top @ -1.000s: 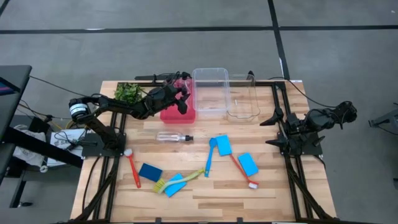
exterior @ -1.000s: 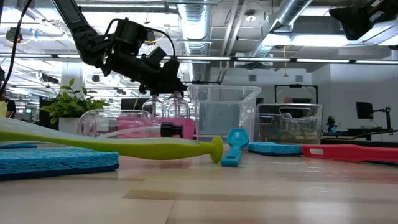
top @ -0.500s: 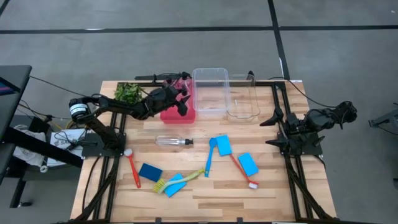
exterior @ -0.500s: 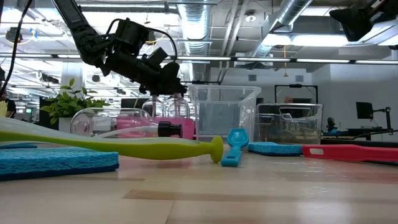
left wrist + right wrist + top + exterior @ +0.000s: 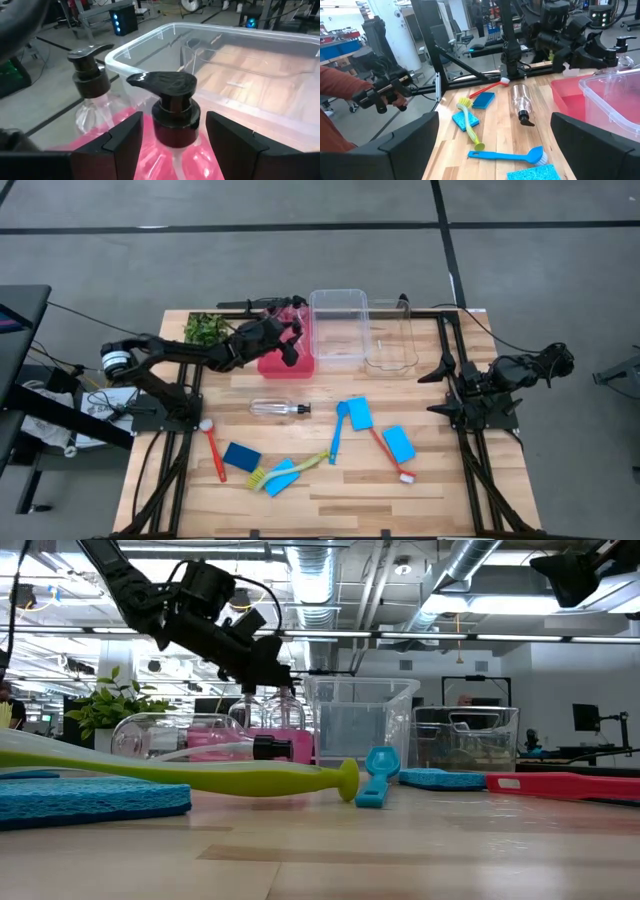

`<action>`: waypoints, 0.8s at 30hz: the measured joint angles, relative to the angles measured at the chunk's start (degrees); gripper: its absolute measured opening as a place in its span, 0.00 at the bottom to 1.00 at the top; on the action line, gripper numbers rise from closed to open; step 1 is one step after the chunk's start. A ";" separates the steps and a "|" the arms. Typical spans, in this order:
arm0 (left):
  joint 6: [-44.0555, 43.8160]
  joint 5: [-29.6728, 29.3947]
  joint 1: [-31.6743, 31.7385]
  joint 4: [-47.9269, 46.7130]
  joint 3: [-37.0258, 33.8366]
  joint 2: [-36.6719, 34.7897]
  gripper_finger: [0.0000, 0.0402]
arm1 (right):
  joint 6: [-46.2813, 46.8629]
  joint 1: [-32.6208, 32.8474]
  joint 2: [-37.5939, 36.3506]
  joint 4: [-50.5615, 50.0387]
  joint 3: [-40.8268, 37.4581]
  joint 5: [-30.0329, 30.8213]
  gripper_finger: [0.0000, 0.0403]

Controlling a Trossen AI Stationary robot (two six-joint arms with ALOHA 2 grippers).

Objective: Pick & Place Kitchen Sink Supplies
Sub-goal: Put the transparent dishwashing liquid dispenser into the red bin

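Observation:
Two clear pump bottles with black heads [image 5: 167, 100] [image 5: 90, 70] stand upright on their bases in the red tray [image 5: 272, 364]. My left gripper [image 5: 175, 127] hovers open over the tray, one finger on either side of the nearer bottle's pump head, with a gap showing on both sides. A third clear bottle [image 5: 280, 408] lies on its side on the table. Blue sponges [image 5: 241, 456] [image 5: 360, 413] [image 5: 398, 443] and brushes, red [image 5: 214, 450], yellow-green [image 5: 295, 467] and blue [image 5: 337, 432], lie flat nearer the front. My right gripper [image 5: 442, 390] waits open at the table's right edge.
Two clear plastic bins [image 5: 338, 328] [image 5: 390, 335] stand right of the red tray along the far edge. A leafy plant [image 5: 208, 328] sits at its left. In the right wrist view, a person's hand [image 5: 385, 95] holds a dark tool beyond the table's left side.
My left gripper has risen a little over the red tray and rolled slightly, while both pump bottles stay standing. The bottle lying on the table has rolled a short way toward the near edge.

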 joint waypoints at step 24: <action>-0.25 6.69 -3.06 -19.17 0.00 -11.49 0.55 | 0.00 0.00 0.00 -0.35 0.00 0.00 0.94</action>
